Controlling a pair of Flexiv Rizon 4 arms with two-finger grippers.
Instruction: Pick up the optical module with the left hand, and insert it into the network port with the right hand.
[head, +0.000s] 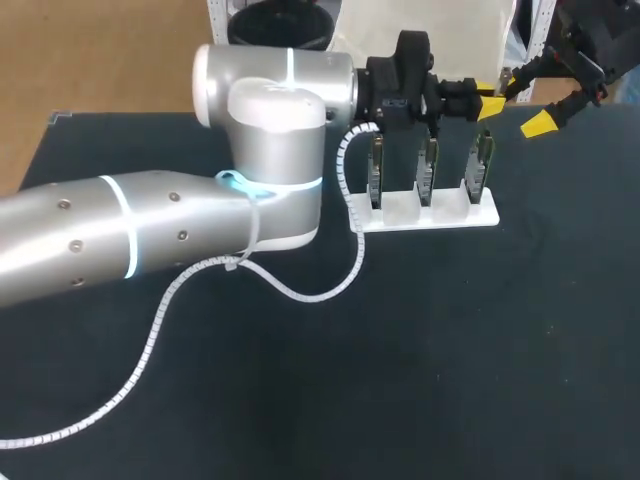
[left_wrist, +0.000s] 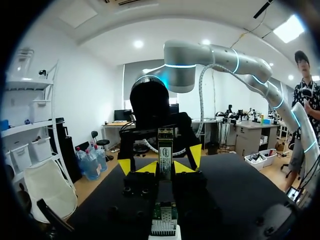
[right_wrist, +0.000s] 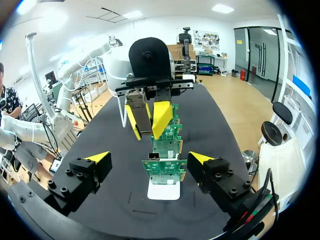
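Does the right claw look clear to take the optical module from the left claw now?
Probably yes. The right claw is open and faces the optical module, which juts from the left claw; nothing stands between them.

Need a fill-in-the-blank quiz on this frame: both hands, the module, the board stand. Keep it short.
1. The left hand is ____ on the module.
2. The right hand is ____, with nothing between its fingers.
3. The white stand carries ____ green boards.

Missing words: shut; open; three.
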